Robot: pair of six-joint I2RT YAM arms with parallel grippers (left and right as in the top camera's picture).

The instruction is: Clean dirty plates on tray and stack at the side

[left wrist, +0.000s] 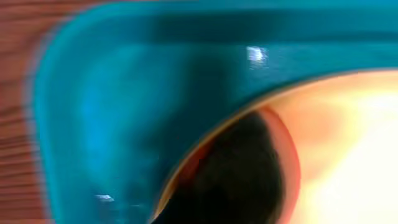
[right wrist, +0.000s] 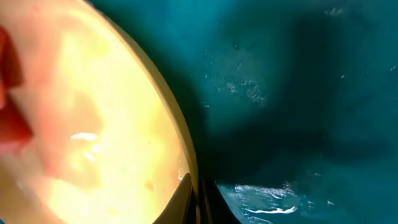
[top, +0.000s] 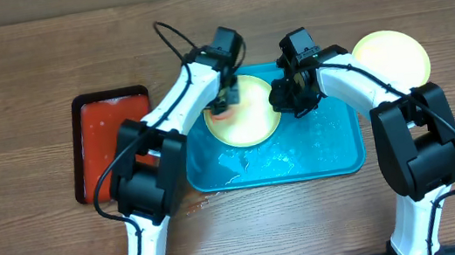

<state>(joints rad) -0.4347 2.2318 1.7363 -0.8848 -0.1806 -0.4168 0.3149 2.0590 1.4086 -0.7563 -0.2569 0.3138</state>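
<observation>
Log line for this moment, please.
left hand: over plate on tray | right hand: at plate rim | second plate: outside tray, right side

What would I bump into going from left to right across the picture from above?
Small black rectangular tray with red inside → round pale yellow-green plastic plate lying in the big turquoise plastic tray → second round pale yellow-green plate on the wooden table.

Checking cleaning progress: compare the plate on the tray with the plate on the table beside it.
The plate on the tray lies inside the turquoise tray; the plate on the table lies on wood beside it. The tray plate shows a red smear; the table plate looks clean. Both are round and pale yellow-green.
</observation>
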